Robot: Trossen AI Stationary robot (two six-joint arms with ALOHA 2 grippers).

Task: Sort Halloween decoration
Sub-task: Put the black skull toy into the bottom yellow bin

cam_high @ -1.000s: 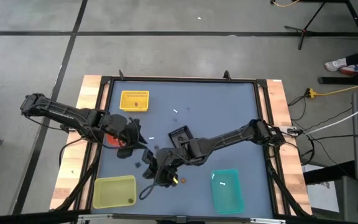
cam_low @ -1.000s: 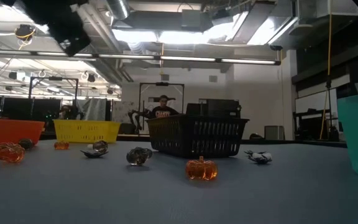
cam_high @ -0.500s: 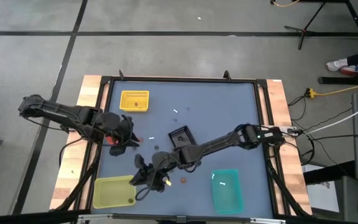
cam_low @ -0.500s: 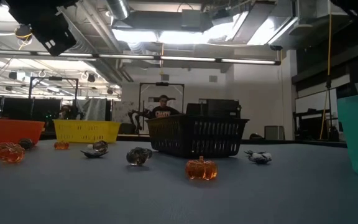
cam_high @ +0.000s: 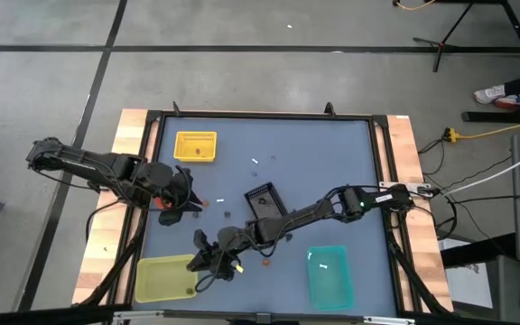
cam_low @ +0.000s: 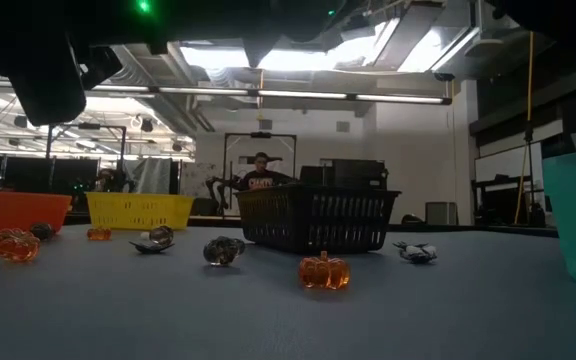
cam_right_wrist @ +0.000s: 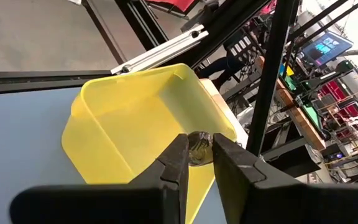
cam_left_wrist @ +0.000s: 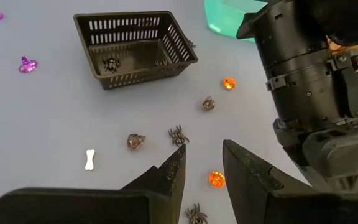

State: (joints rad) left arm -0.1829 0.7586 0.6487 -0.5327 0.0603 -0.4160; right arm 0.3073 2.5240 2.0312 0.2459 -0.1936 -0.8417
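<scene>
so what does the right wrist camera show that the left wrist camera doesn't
Only the right wrist view shows the right pincer shut on a small clear trinket, held over the yellow-green bin, with the room beyond.

Only the left wrist view shows the left pincer empty, the black basket, a white bone, purple hats, spiders and orange pumpkins.

Both show the grey-blue tabletop.

Black basket (cam_high: 264, 199), teal bin (cam_high: 329, 274)
</scene>
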